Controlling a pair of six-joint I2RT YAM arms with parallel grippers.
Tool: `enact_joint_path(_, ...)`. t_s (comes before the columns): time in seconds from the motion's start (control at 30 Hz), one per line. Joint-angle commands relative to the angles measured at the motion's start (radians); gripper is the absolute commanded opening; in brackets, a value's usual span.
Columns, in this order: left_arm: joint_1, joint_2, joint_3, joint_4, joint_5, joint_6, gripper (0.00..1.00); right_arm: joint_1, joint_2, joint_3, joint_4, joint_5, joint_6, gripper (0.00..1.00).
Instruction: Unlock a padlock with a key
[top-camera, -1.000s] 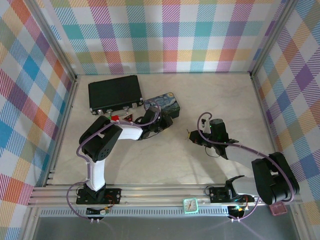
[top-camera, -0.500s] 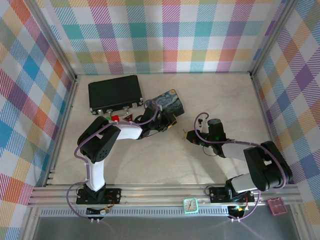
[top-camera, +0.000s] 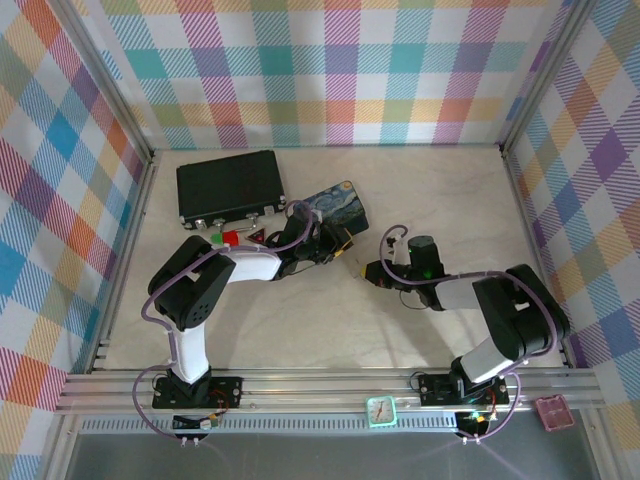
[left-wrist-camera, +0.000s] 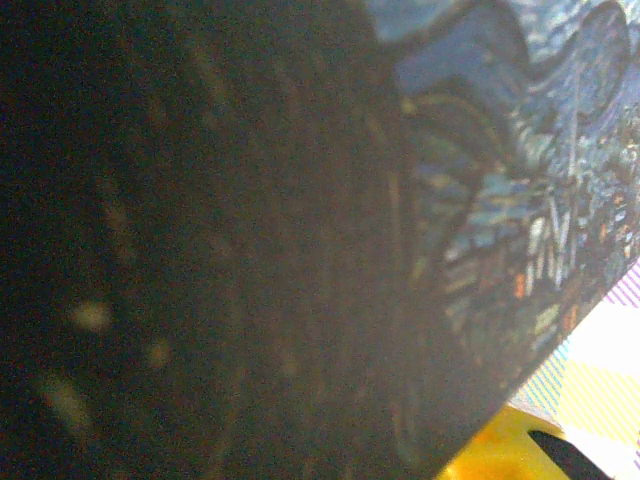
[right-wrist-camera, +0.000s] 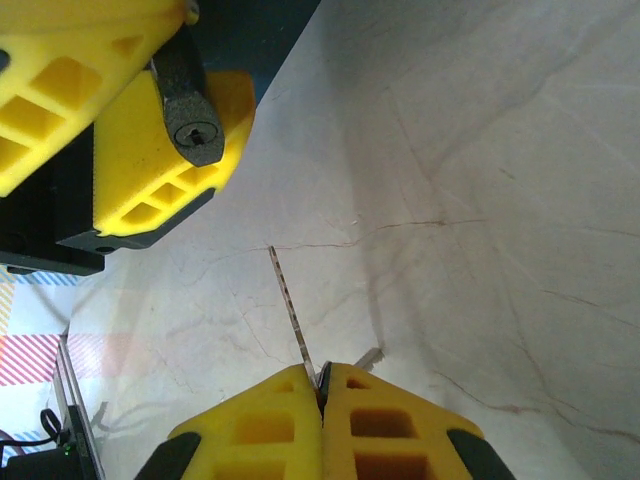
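Observation:
The padlock is a small dark grey block, keyhole turned toward the right wrist camera, pinched between the yellow fingers of my left gripper. My right gripper is shut on the key. Its thin toothed shaft sticks out toward the padlock, the tip a short way below and right of the keyhole, not touching. A second small metal piece pokes out beside the right fingers. In the top view my right gripper sits just right of the left one.
The blue starry-night tin lies right behind the left gripper and looms close in the left wrist view. A black case sits at the back left, a red triangle piece in front of it. The marble table stretches to the right.
My right gripper has carried the key leftward and a little back, closing the gap to the left gripper. The left gripper has turned slightly, still holding the padlock.

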Motion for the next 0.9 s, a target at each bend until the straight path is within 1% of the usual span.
enact_joint_path(0.0,-0.01,-0.033,0.001,0.025,0.013,-0.029,0.12,0.019,0.013,0.037,0.056,-0.021,-0.033,0.0)
enact_joint_path(0.13,-0.015,-0.03,0.002,0.025,0.01,-0.032,0.12,0.031,0.015,0.049,0.045,0.025,-0.04,0.0)
enact_joint_path(0.4,-0.025,-0.029,0.005,0.023,0.015,-0.035,0.12,0.031,0.056,0.081,0.064,0.038,-0.038,0.0)
enact_joint_path(0.53,-0.029,-0.029,0.002,0.022,0.015,-0.037,0.12,0.031,0.065,0.078,0.069,0.059,-0.031,0.0)
enact_joint_path(0.67,-0.035,-0.033,0.001,0.016,0.012,-0.034,0.12,0.031,0.068,0.07,0.125,0.07,-0.021,0.0)
enact_joint_path(0.87,-0.041,-0.03,0.004,0.012,0.009,-0.033,0.12,0.031,0.072,0.07,0.13,0.085,-0.014,0.0)
